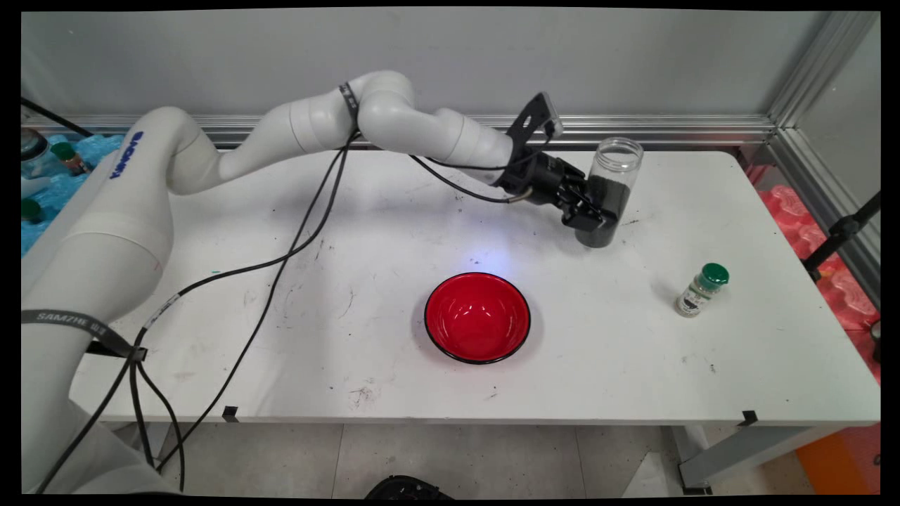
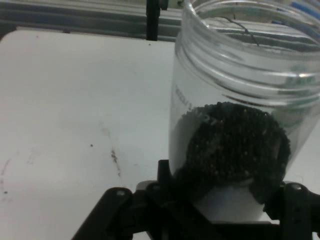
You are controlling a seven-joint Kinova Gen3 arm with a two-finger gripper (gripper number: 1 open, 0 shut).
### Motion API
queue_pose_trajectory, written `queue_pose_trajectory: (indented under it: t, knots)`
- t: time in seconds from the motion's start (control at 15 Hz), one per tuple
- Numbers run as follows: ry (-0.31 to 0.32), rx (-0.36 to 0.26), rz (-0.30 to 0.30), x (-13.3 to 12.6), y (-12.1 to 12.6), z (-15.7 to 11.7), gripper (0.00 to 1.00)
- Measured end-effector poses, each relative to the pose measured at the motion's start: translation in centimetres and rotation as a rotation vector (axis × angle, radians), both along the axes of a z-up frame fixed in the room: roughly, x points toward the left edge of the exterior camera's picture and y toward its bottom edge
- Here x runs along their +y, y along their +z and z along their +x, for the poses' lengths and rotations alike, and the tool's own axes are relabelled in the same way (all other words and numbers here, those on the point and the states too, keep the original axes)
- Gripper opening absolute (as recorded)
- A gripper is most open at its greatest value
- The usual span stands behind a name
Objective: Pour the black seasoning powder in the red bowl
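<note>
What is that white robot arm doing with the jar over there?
The arm's end effector is closed around an open clear jar partly filled with small dark grains, near the back right of the white table. In the main view the jar leans slightly. A red bowl sits empty nearer the front, and a small green-capped shaker bottle stands off to the right.

The black strap [image 1: 70, 322] around the arm reads "SAMZHE".
</note>
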State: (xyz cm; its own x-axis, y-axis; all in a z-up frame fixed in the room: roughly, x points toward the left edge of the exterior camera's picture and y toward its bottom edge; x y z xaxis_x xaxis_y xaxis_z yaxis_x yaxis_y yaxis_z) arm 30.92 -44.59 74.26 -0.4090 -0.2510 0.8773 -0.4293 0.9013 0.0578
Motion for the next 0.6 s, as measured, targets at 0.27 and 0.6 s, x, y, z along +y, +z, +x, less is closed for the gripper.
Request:
queue_pose_trajectory:
  t: [0.27, 0.6]
  knots:
    - [0.008, 0.0, -0.012, 0.4, 1.5, 1.5, 0.0]
    - [0.017, -0.011, -0.033, 1.2, 3.7, 4.3, 0.0]
